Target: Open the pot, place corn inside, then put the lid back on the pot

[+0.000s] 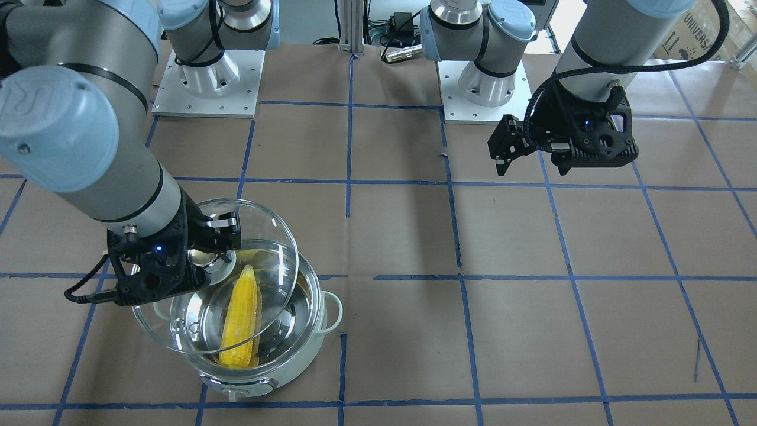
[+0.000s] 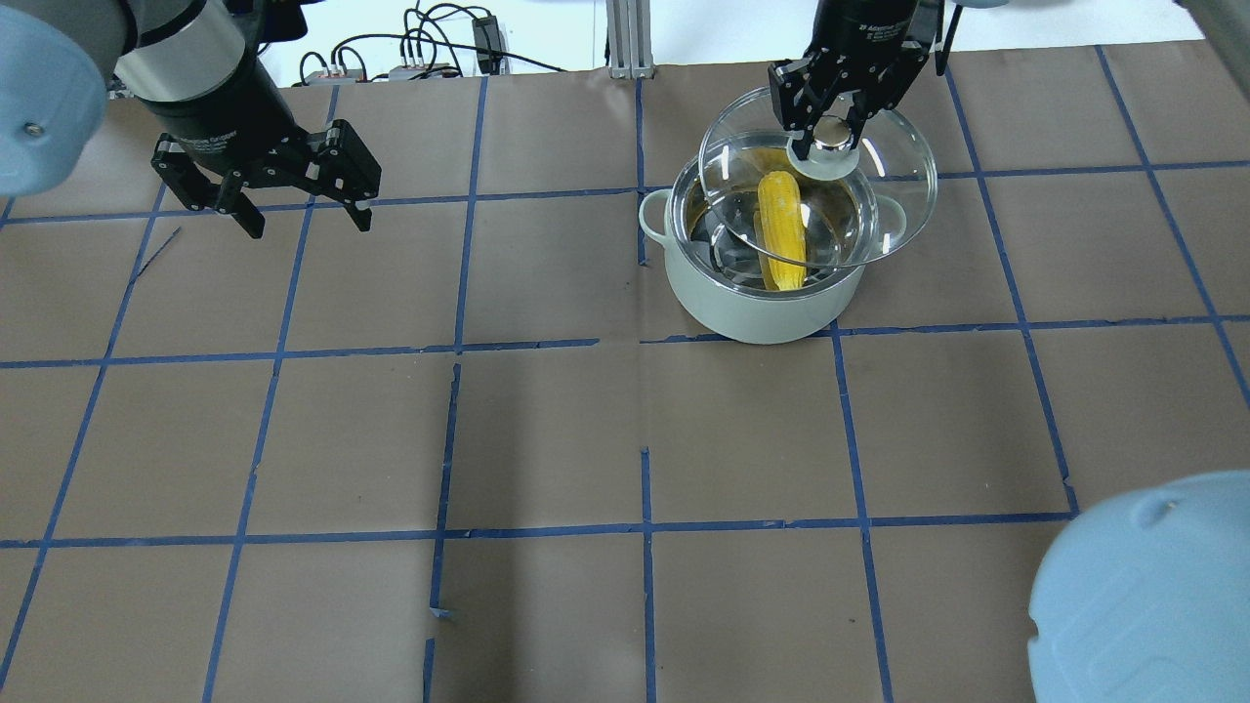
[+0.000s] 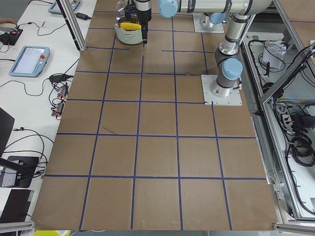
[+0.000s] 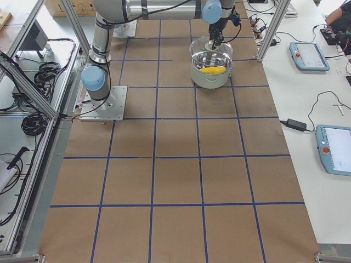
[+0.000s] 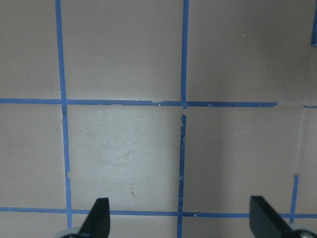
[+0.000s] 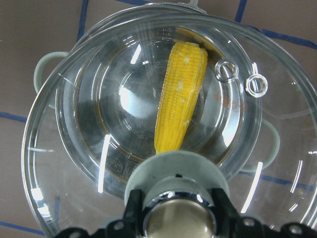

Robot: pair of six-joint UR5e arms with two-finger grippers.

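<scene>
The pale mint pot stands on the table with the yellow corn lying inside it. My right gripper is shut on the knob of the clear glass lid and holds it a little above the pot, tilted and not seated on the rim. In the front view the lid hangs over the pot and corn. The right wrist view shows the corn through the lid. My left gripper is open and empty, far from the pot.
The table is brown paper with a grid of blue tape. Both arm bases stand at the robot's edge. The left wrist view shows my left gripper over bare paper. Tablets and cables lie beside the table.
</scene>
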